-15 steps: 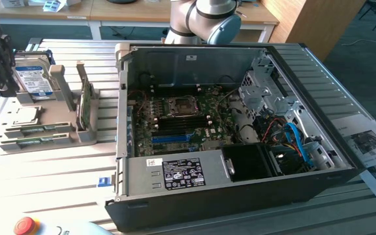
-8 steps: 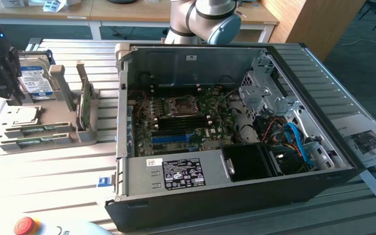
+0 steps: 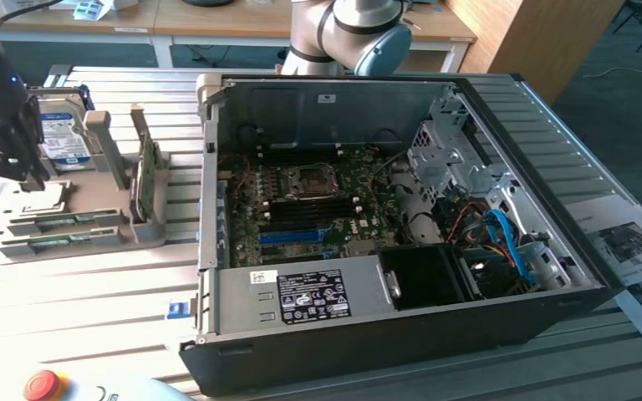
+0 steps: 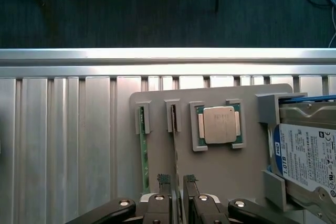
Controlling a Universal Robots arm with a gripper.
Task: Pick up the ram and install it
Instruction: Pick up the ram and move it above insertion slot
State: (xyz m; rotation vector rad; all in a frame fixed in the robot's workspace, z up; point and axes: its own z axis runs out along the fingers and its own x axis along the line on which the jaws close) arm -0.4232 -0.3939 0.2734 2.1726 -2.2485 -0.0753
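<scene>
Two ram sticks stand on edge in slots of a grey holder. One ram stick shows its green edge. The other ram stick is a thin dark line that runs in between my fingertips. My gripper hangs over this second stick, open, one finger on each side with a narrow gap. In the exterior view the gripper is at the far left above the holder, where the ram sticks lie in their slots. The motherboard sits inside the open computer case.
A processor chip and a hard drive also rest on the holder. A taller green card stands upright on it near the case. A blue slot shows on the motherboard. A red button is at the table's front.
</scene>
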